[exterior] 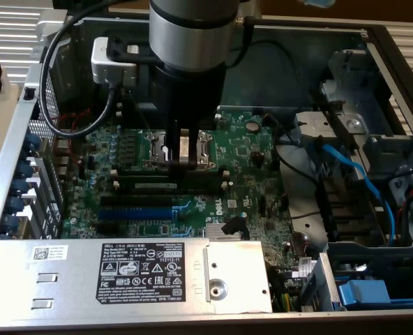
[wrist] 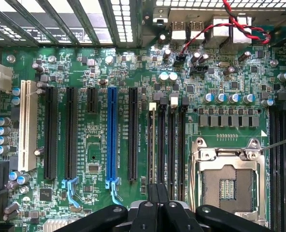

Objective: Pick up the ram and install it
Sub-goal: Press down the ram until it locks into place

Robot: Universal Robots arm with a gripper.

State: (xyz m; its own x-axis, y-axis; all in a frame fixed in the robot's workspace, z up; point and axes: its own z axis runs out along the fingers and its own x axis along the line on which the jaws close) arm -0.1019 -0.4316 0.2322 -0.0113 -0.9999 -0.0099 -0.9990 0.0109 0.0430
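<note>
Open PC case [exterior: 374, 42], green motherboard [exterior: 248, 150] facing up, arm down over it with the gripper [exterior: 182, 162] between the CPU socket [wrist: 230, 179] and the black slots. The ram [exterior: 158, 185] sits along the slot row, apparently standing in a slot, its long axis running from the exterior view's left to its right. The gripper is right above it, near mid-length and a bit toward the exterior view's right. Looks like touching or just above the ram's top edge; can't tell if it's clamped on the stick or loose.
</note>
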